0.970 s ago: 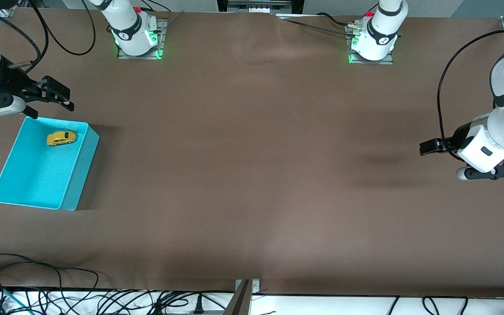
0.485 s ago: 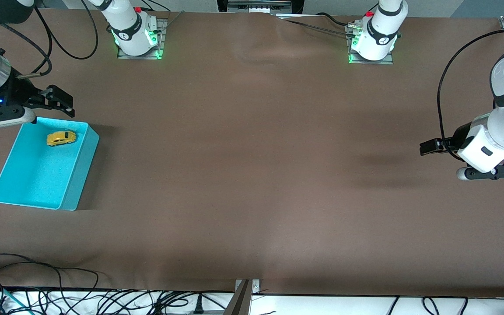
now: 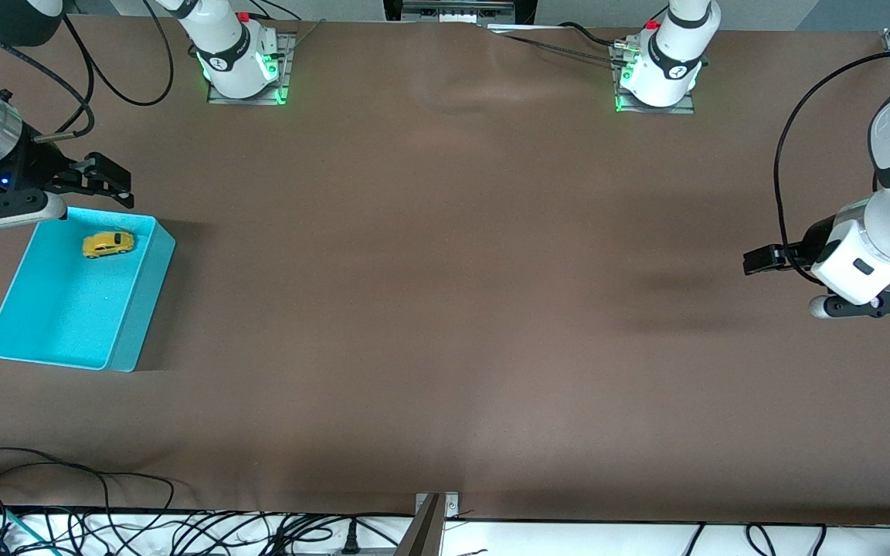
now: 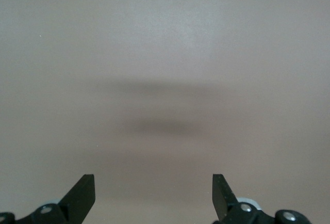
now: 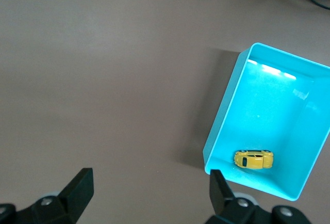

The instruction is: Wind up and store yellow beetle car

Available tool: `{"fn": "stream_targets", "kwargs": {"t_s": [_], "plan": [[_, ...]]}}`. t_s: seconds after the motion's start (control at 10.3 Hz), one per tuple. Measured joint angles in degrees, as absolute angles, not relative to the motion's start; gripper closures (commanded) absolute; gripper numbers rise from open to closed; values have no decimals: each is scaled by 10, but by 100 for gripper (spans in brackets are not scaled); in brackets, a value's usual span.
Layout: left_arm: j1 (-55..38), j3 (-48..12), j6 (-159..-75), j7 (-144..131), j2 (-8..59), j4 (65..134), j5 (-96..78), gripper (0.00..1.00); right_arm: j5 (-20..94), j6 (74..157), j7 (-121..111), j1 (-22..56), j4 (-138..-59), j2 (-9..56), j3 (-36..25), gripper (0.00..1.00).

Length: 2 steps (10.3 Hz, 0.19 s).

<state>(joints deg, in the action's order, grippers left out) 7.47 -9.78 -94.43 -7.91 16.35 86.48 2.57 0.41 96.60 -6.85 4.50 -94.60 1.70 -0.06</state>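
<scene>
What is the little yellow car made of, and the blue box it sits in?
The tiny yellow beetle car looks like painted metal or hard plastic: its body is glossy, but it is too small to tell which. The turquoise rectangular bin looks like smooth moulded plastic, with thin even walls and bright light reflections inside.

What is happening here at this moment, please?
Nothing is held right now. The yellow beetle car lies inside the turquoise bin, at the bin's end farther from the front camera, so it looks stored. The right tool is open and empty, above the table just past that end of the bin. The left tool, also open and empty, waits over bare table at the left arm's end.
</scene>
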Motion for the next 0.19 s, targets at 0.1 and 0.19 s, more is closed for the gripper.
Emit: {"fn": "stream_targets", "kwargs": {"t_s": [0.1, 0.19], "plan": [[75, -98, -944, -79, 164, 865, 26, 0, 4, 966, -68, 45, -946, 17, -1, 0], [74, -96, -944, -79, 164, 865, 26, 0, 4, 965, -68, 45, -946, 17, -1, 0]]}}
